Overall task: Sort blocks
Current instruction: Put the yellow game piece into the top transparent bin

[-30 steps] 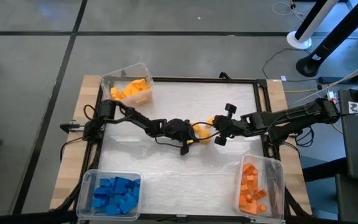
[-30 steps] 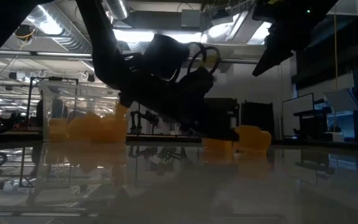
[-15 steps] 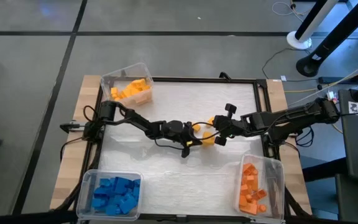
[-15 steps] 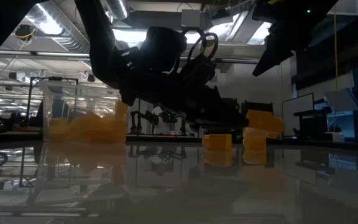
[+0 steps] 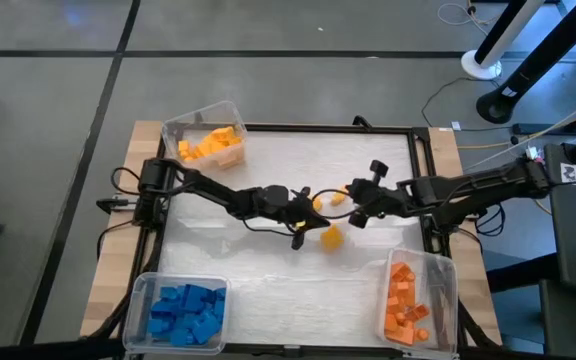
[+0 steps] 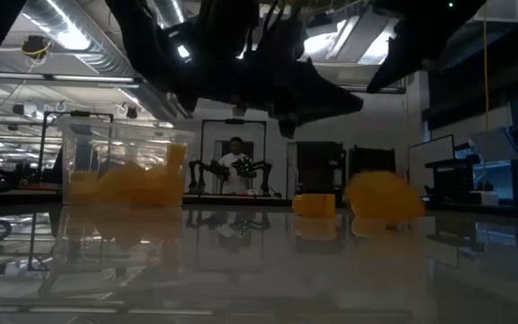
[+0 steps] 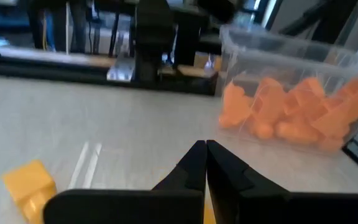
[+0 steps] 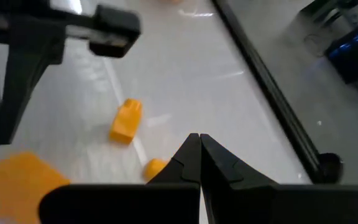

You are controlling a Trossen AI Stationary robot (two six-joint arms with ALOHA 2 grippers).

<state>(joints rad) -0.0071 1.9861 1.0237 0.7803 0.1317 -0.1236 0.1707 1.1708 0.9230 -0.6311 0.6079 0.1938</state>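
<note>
Both sets of jaws are seen pressed together with nothing between them. The left gripper (image 5: 306, 220) and the right gripper (image 5: 353, 216) are held near the middle of the counter (image 5: 268, 280). Loose yellow blocks (image 5: 331, 238) are found between them; the rest are kept in three clear bins (image 5: 173, 128) at the corners

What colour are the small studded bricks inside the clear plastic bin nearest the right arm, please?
Orange: the small studded bricks in the clear plastic bin show best in the high view.
</note>
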